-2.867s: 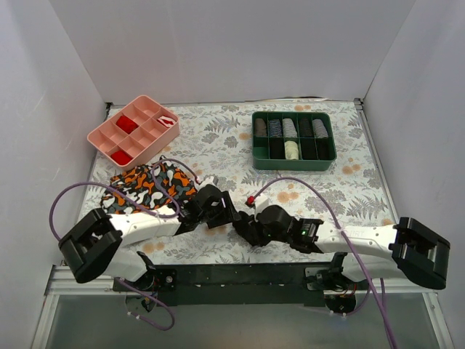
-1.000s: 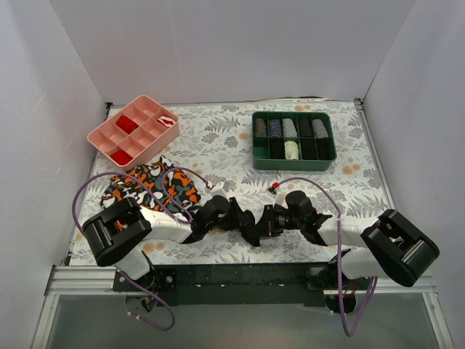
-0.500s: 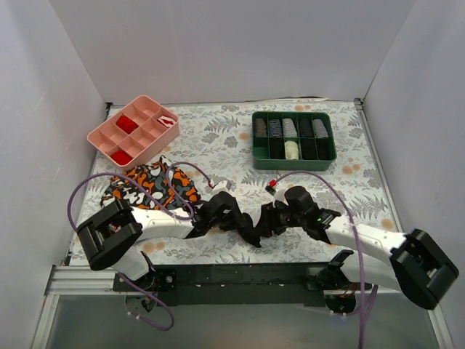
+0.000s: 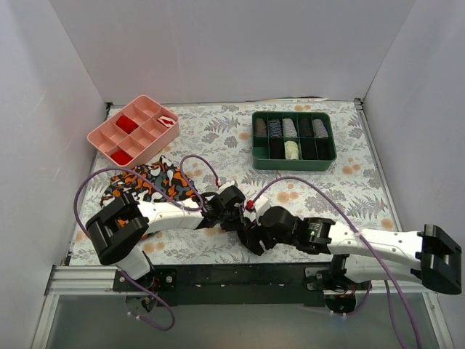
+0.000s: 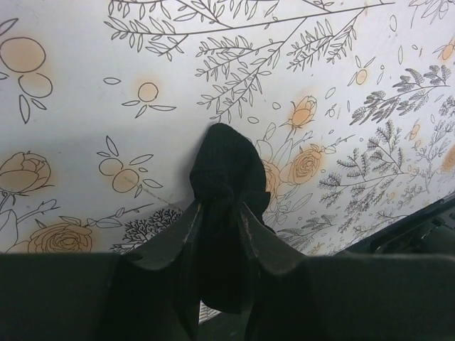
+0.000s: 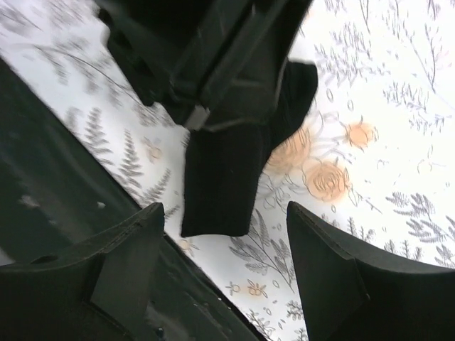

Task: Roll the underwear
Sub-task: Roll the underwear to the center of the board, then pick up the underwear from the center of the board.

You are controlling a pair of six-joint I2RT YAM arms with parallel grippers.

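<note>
Looking down from the top camera, I see both arms reaching into the middle of the bench (image 4: pixel 218 142), close to its near edge. The two hands sit just beside each other there. The left one is a bit farther away and to the left. The right one is nearer and to the right. Everything at that spot is black, so from above I cannot pick the cloth out from the hands.

The left hand (image 5: pixel 219 209) is pinched tight on the underwear (image 5: pixel 226 160). In the left wrist camera, a soft black bump of cloth pokes out past the two fingers. More black cloth is squeezed between them. The flowery bench is right behind it. I cannot tell if the cloth touches the bench.

The right hand (image 6: pixel 224 213) is wide open, with its two fingers far apart. In the right wrist camera, the black cloth hangs down from the left hand. It hangs over the gap between the right fingers, and neither finger touches it.

An orange, black and white cloth (image 4: pixel 145 185) lies on the left side of the bench, just past the left arm. A purple cable (image 4: pixel 197 161) loops over it. A pink tray (image 4: pixel 98 138) sits at the far left with red things in some of its boxes. A green tray (image 4: pixel 293 164) sits far back, right of the middle. It holds rolled things, mostly dark and one pale.
</note>
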